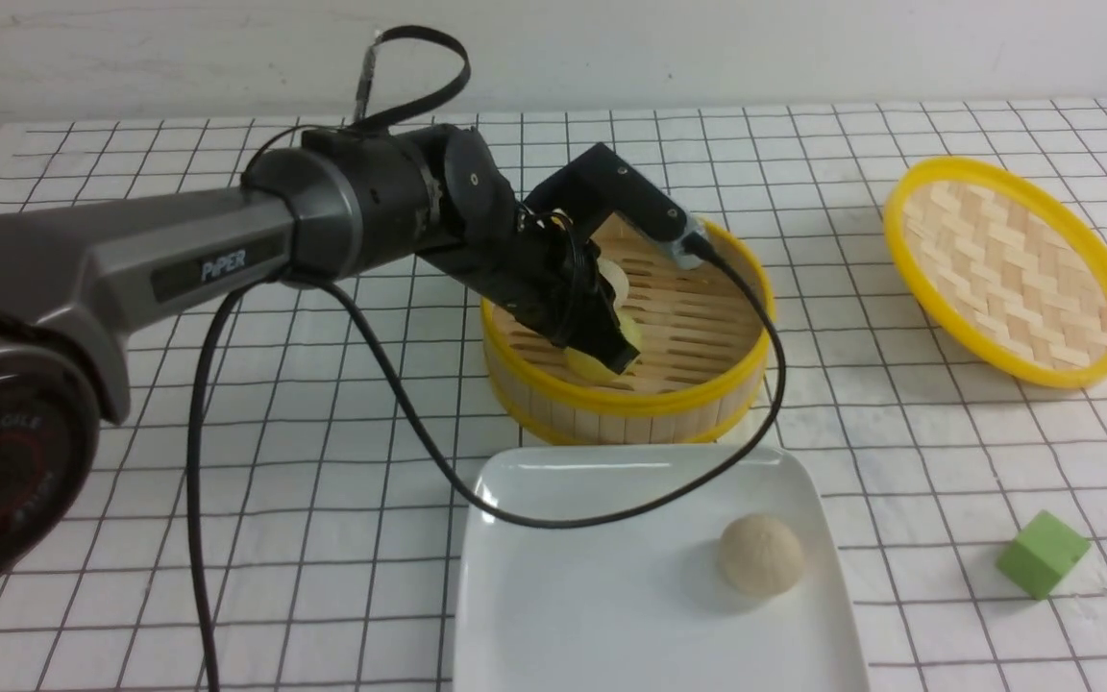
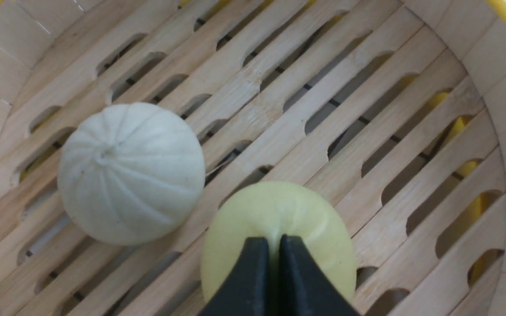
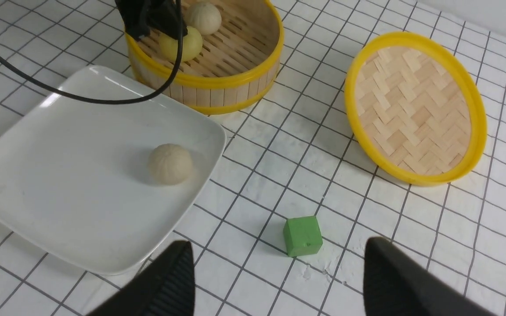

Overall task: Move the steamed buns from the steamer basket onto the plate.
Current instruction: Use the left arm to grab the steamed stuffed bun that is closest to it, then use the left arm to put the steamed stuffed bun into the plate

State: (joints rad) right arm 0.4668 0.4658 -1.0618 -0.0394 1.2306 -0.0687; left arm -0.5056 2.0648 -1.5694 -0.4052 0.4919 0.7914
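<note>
**A:** Left gripper (image 2: 274, 240) pinched tight on the pale yellow dome-shaped bun (image 2: 279, 210), down in the round bamboo steamer basket (image 1: 611, 408)!

**B:** Needs a lift clear of the basket, I'd say, then across to the glossy white ceramic plate (image 1: 592, 577). Right gripper (image 3: 277, 243) gapes empty.

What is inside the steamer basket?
Inside the steamer basket: an off-white pleated bun and a pale yellow bun pinched by the left gripper. What lies under the gripper is covered.

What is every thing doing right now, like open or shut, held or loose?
Left end effector: shut, pinching the yellow bun.
Right end effector: open, empty.
Yellow bun: gripped, inside the basket.
White bun: loose in basket.
Beige bun: on the plate.
Basket: uncovered.
Lid: off, apart from basket.
Green cube: lying alone.
</note>
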